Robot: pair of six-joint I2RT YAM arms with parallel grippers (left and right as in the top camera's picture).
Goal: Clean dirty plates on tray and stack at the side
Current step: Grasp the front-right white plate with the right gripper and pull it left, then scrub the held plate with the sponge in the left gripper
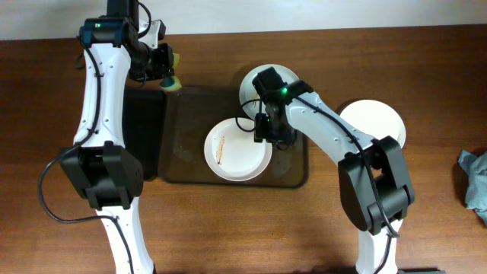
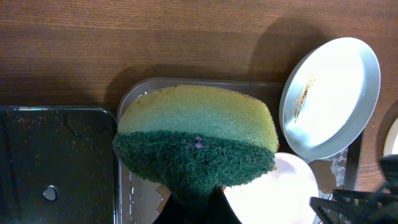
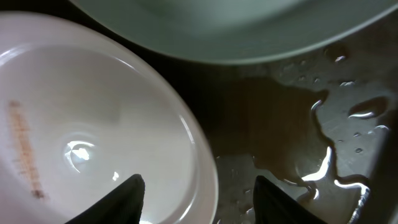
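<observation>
The brown tray (image 1: 183, 144) holds a white plate (image 1: 237, 150) with an orange-brown smear. A pale mint plate (image 1: 257, 81) with a smear lies at the tray's far edge, partly under my right arm. Another white plate (image 1: 374, 122) sits on the table to the right of the tray. My right gripper (image 1: 272, 131) is open, low over the tray, its fingers (image 3: 205, 199) on either side of the white plate's (image 3: 81, 118) right rim. My left gripper (image 1: 163, 72) is shut on a yellow-green sponge (image 2: 196, 134), held above the tray's far left corner.
A smaller black tray (image 1: 141, 129) lies against the brown tray's left side. The brown tray's floor (image 3: 311, 130) is wet with puddles. A crumpled grey-blue cloth (image 1: 475, 186) lies at the table's right edge.
</observation>
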